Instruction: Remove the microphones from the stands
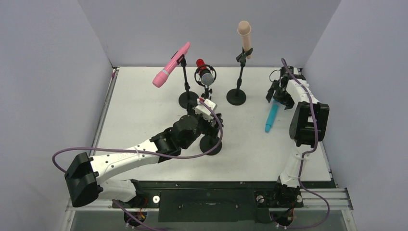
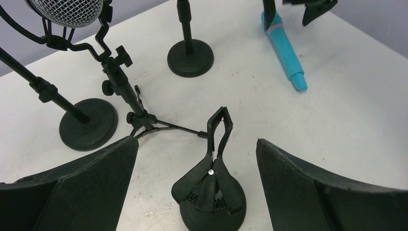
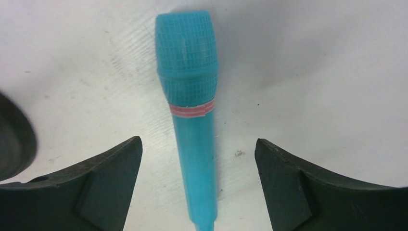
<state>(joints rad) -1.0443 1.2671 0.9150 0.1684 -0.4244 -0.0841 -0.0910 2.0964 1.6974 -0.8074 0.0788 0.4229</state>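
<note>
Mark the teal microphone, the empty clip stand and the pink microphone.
teal microphone (image 3: pixel 195 149), right wrist view, on its handle.
empty clip stand (image 2: pixel 207 185), left wrist view, on its clip.
pink microphone (image 1: pixel 171 66), top external view, on its body.

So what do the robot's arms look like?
The left arm and right arm are white with chunky black joints. A purple cable loops along each. Their fingers are black wedges.
</note>
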